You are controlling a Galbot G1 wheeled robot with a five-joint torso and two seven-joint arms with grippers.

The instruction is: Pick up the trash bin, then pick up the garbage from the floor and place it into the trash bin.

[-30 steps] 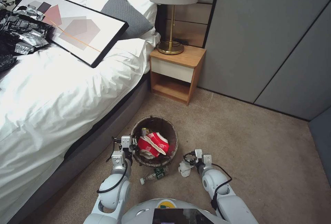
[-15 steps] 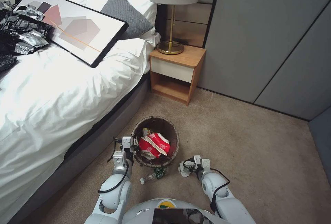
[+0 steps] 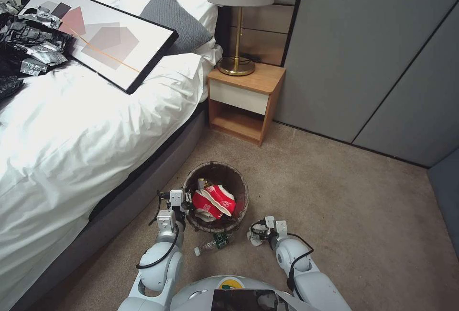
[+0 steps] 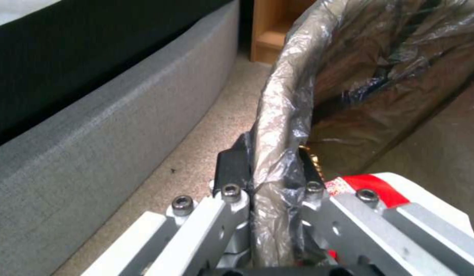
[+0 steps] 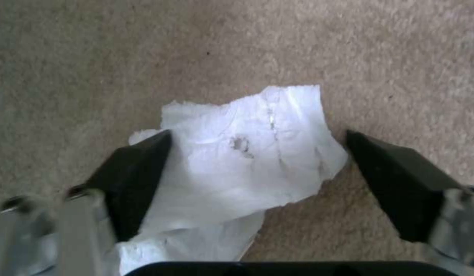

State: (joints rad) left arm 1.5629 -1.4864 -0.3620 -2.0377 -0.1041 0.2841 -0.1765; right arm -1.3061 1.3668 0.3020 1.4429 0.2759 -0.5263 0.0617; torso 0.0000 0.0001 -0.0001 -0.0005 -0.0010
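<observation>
— On the tan carpet [image 3: 334,191] beside the bed, what is the left gripper [image 4: 270,180] doing?
— It is clamping the rim of the small round brown trash bin [image 3: 216,197] lined with a clear plastic bag, red-and-white crumpled wrappers [image 3: 213,200] lying inside.
— And the right gripper [image 5: 257,168]?
— Its fingers are standing apart, straddling a crumpled white tissue [image 5: 247,153] on the carpet. A clear green-labelled plastic bottle [image 3: 213,243] is lying just beside the bin.
</observation>
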